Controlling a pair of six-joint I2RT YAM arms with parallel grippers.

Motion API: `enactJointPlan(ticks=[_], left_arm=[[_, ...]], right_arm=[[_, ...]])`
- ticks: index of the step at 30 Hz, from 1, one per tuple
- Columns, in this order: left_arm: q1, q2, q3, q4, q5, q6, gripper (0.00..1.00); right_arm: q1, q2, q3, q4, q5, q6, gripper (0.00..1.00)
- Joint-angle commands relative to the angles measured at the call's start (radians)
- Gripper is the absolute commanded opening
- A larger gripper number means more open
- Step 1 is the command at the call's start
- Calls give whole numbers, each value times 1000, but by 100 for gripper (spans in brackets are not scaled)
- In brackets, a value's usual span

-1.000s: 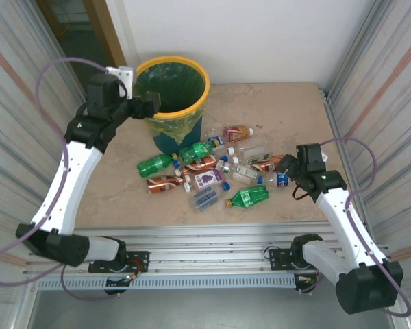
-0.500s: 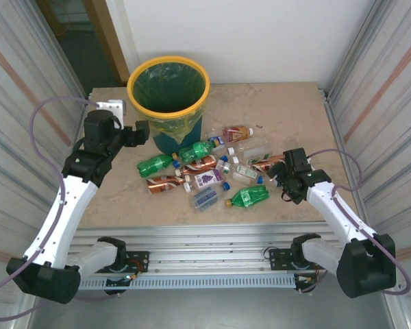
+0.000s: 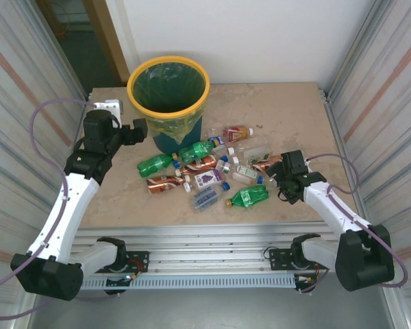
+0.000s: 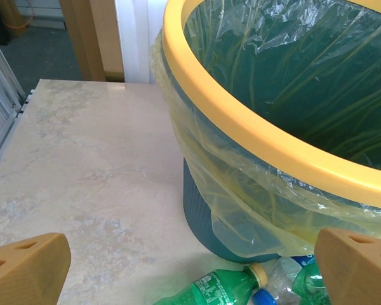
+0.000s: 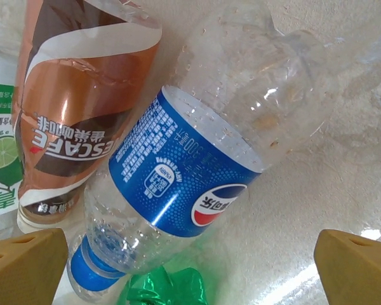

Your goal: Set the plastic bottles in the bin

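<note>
- left arm is bent at the elbow, forearm angled up toward the bin [image 3: 133, 94], with the left end effector [image 3: 138, 131] hanging just left of the bin's body, fingers spread wide and holding nothing
- its wrist cam looks at the yellow rim and the liner bag, with a green bottle [image 4: 209, 289] lying at the bin's foot
- right arm lies low across the worktop [image 3: 294, 110], right end effector [image 3: 282, 179] at the right edge of the plastic bottles [image 3: 205, 168], fingers wide apart with nothing gripped
- its cam is right above a clear Pepsi bottle [image 5: 184, 184] next to a brown coffee bottle [image 5: 82, 108]
- vs a second ago: the left end effector was up over the bin rim and has pulled back and dropped; the right arm slid in closer to the pile; the bottles on the worktop look unmoved
</note>
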Motion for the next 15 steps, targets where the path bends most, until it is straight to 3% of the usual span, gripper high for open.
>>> enactJointPlan(ticks=[1, 10, 15], left_arm=[[7, 6, -6, 29, 22, -22, 99], [12, 14, -13, 31, 24, -31, 99], [12, 24, -17, 34, 25, -39, 99]], right_arm=[[7, 22, -19, 26, 29, 36, 98], [-2, 81, -36, 83, 50, 37, 100], [-21, 95, -41, 95, 63, 23, 93]])
